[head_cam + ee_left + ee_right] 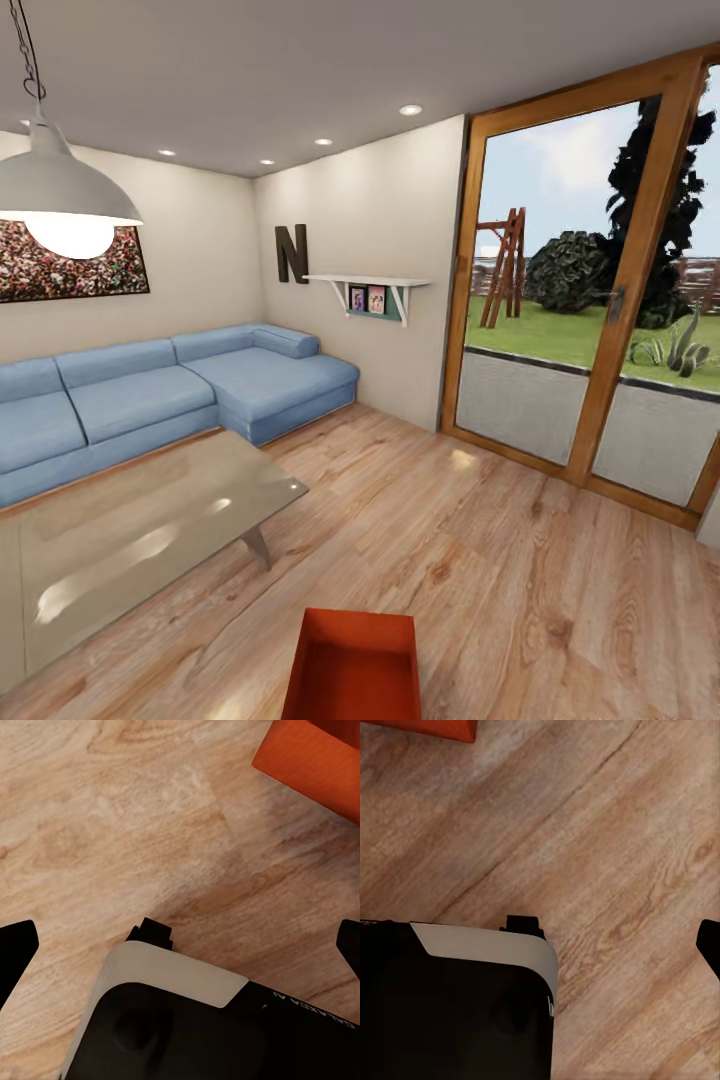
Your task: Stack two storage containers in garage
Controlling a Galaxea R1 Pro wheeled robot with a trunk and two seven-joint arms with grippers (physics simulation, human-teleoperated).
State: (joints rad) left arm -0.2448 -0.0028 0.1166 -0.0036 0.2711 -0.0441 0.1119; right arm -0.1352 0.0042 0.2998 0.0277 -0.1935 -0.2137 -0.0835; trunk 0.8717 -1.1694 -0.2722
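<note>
Step in hand: reaching the first bin (352,665), judged from the robot facing it in the living room with nothing held.
Bin place: on the wood floor (520,560), at the bottom edge of the head view, nearer than the coffee table (130,535), off to its right and clear of it; open top up, inside looks empty.
Left gripper: fingers (16,949) stand wide apart at the picture's two sides, holding nothing; it hangs over bare planks with a corner of the bin (315,761) near.
Right gripper: one finger (710,945) shows at the picture's edge, the other does not, so I cannot tell how wide it is; it hangs over planks, a sliver of bin (431,727) at the edge.
How to do it well: roll closer and square on to the bin's long axis, lower both arms evenly, take opposite walls by the rim, lift level. Risk, as I judge it: a one-sided grip tips the bin.
Bins counted: one in sight; the task needs two.
Sofas: one, blue (150,395), along the far wall.
Tables: one.
Glass doors: two panes in a wood frame (640,270).
Garage: not reached.
</note>
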